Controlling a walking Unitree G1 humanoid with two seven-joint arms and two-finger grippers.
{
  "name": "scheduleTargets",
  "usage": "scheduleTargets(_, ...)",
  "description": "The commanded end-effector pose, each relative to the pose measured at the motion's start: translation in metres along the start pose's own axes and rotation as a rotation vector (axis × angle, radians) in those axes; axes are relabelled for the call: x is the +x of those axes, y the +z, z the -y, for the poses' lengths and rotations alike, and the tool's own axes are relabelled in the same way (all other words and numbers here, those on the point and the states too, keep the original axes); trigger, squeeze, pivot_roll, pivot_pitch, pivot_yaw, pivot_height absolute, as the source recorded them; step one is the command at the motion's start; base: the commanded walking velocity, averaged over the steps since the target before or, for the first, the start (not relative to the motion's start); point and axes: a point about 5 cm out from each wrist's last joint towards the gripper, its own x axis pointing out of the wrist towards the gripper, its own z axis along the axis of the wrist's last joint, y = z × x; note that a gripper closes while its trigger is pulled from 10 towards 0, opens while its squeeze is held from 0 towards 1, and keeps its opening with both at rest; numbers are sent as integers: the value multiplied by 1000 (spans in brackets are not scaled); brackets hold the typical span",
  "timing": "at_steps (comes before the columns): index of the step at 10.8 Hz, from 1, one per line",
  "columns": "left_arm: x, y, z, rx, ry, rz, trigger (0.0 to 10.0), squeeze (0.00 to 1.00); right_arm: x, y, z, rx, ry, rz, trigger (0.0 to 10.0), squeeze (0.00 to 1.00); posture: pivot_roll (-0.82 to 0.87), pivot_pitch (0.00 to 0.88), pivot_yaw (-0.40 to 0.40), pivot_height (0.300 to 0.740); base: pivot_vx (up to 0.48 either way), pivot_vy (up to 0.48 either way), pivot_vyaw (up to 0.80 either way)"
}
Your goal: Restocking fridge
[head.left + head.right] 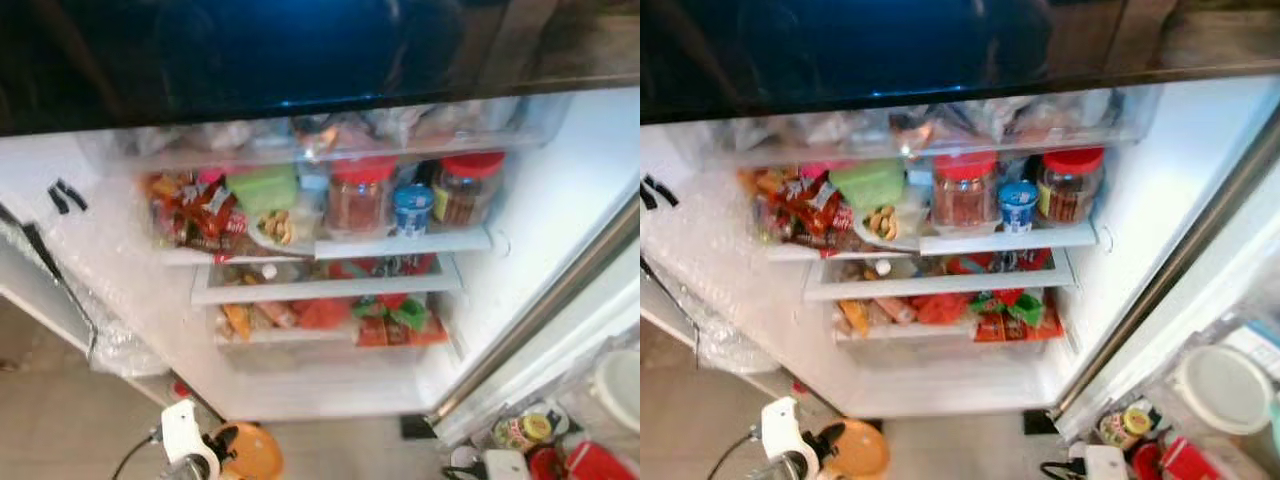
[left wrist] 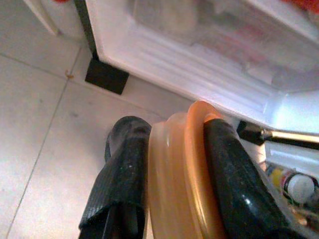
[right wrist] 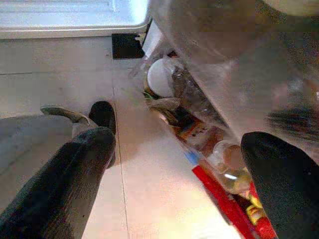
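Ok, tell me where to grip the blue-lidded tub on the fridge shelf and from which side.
Grip the blue-lidded tub around its upright sides, just below the lid, coming straight in from the open front. Red-lidded jars flank it closely, so likely the right gripper, which is open.

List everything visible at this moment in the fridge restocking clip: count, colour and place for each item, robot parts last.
Fridge: one, white interior, door open, ahead of the robot.
Red-lidded jars: two, on the upper shelf, right side.
Small tub: one, blue and white, between the jars.
Green container: one, upper shelf, centre.
Snack packets: several, red and orange, upper shelf left.
Packets: several, red, green and orange, in the lower shelves.
Door-bin items: several, including a white lid, lower right.
Orange container: one, held low in front of the fridge.
Left gripper: clamped on the orange container.
Right gripper: fingers apart, near the door bin.
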Motion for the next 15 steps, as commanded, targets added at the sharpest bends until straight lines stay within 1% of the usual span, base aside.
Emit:
scheduleTargets(1,4,23,7,-5,-50,99,10000,0,0,-1,-4,11,12,-2,10000,0,-128,101,70,740,0,0,0)
scheduleTargets(2,6,40,17,-17,-116,173,10000,0,0,-1,-4,12,13,1,10000,0,-123,103,70,740,0,0,0)
scheduleTargets(3,7,56,28,-51,-200,239,10000,0,-1,-2,-3,9,14,0,10000,0,-120,103,69,740,0,0,0)
scheduleTargets(4,7,69,47,-88,-344,281,10000,0,-1,-2,-3,8,17,1,10000,0,-121,105,69,740,0,0,0)
scheduleTargets(5,6,73,60,-169,-464,286,10000,0,-1,-2,-3,14,20,6,10000,0,-125,108,72,740,0,0,0)
scheduleTargets(6,2,76,71,-265,-580,313,10000,0,-1,-3,-3,25,18,9,10000,0,-127,109,74,740,0,0,0)
scheduleTargets(7,-4,78,77,-321,-673,343,10000,0,-1,-3,-4,27,21,10,10000,0,-129,109,73,740,0,0,0)
scheduleTargets(8,-9,78,82,-256,-712,357,10000,0,-1,-4,-4,25,23,8,10000,0,-124,108,71,740,0,0,0)
scheduleTargets(10,-18,88,94,-195,-777,383,10000,0,-1,-4,-5,22,27,6,10000,0,-129,96,77,740,0,0,0)
scheduleTargets(12,-20,91,99,-174,-797,377,10000,0,-2,-6,-6,39,20,3,10000,0,-139,83,88,740,0,0,0)
scheduleTargets(15,-23,88,104,-161,-802,350,10000,0,-2,-7,-8,49,16,1,10000,0,-138,89,95,740,0,0,0)
